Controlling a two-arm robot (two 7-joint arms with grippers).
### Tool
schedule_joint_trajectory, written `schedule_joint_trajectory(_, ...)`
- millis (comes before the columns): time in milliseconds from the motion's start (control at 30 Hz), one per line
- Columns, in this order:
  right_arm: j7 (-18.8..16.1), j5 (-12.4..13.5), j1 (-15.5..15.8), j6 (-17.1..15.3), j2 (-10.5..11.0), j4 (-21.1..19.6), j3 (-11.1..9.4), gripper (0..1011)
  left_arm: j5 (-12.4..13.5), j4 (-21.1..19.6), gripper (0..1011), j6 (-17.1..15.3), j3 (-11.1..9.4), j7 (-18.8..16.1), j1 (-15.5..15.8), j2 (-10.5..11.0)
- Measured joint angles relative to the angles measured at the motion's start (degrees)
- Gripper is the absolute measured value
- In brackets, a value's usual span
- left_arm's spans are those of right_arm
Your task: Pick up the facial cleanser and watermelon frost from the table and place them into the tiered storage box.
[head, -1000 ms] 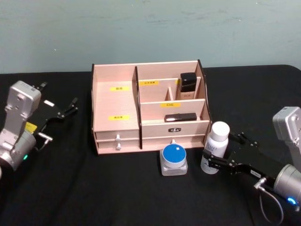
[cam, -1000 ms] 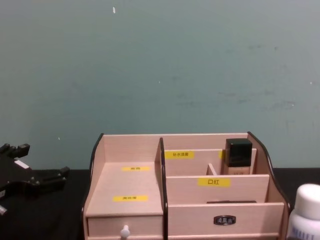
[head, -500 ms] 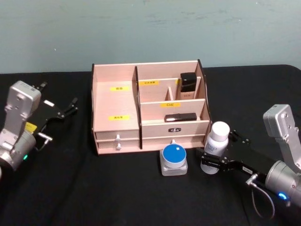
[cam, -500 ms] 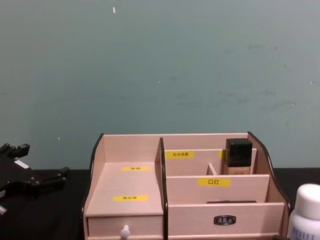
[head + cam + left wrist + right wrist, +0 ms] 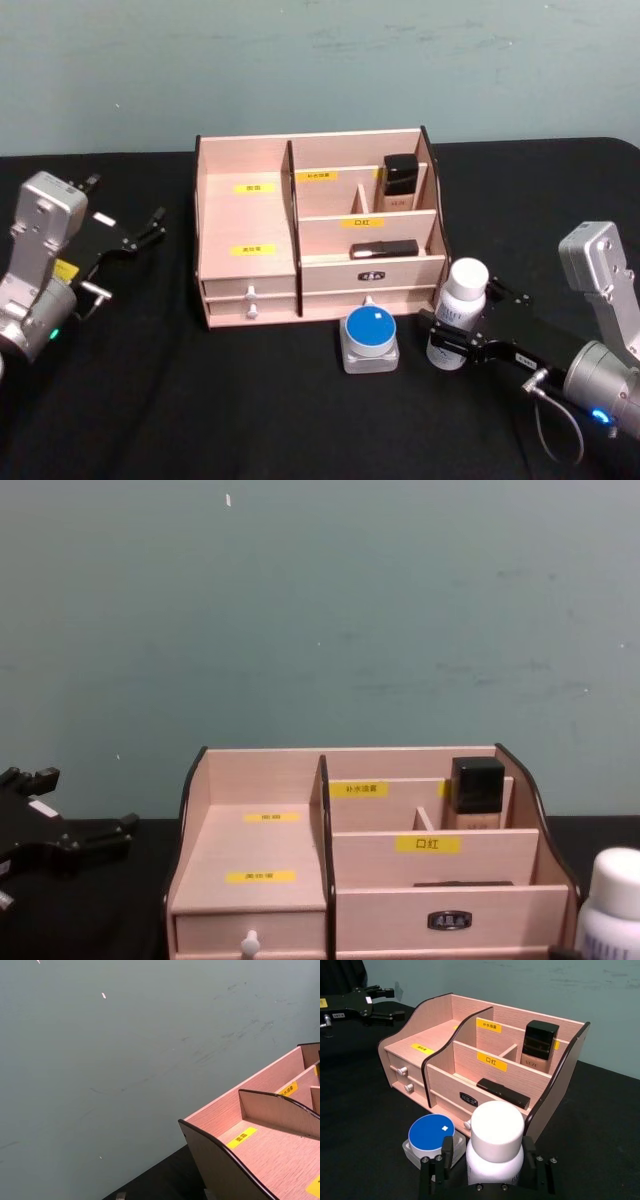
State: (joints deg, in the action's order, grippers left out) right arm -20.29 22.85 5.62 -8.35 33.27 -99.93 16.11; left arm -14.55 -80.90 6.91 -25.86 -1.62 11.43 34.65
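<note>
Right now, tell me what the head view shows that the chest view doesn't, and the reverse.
Head, not chest: the blue-lid jar on the table before the box, and how the right gripper sits open around the white bottle. Chest, not head: the wall's high stretch with a white fleck. Both: the box, the black bottle in its back right compartment, the white bottle's top, and the left gripper parked at the left.
</note>
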Motion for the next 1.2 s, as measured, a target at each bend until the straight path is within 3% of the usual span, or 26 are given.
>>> schedule_joint_trajectory(167,0.04,0.09,0.04,0.00,0.05,-0.06,-0.02,786,0.00,0.00,1009,0.00,0.00,0.00,0.00,0.00)
schedule_joint_trajectory(333,0.07,0.14,0.08,0.00,0.08,-0.10,-0.06,606,0.00,0.00,1010,0.00,0.00,0.00,0.00,0.00)
schedule_joint_trajectory(900,0.10,0.24,0.18,0.00,0.11,-0.19,-0.12,602,0.00,0.00,1009,0.00,0.00,0.00,0.00,0.00)
schedule_joint_trajectory(1200,-0.29,0.46,0.99,0.53,-0.28,-0.20,-1.67,602,0.00,0.00,1010,0.00,0.00,0.00,0.00,0.00)
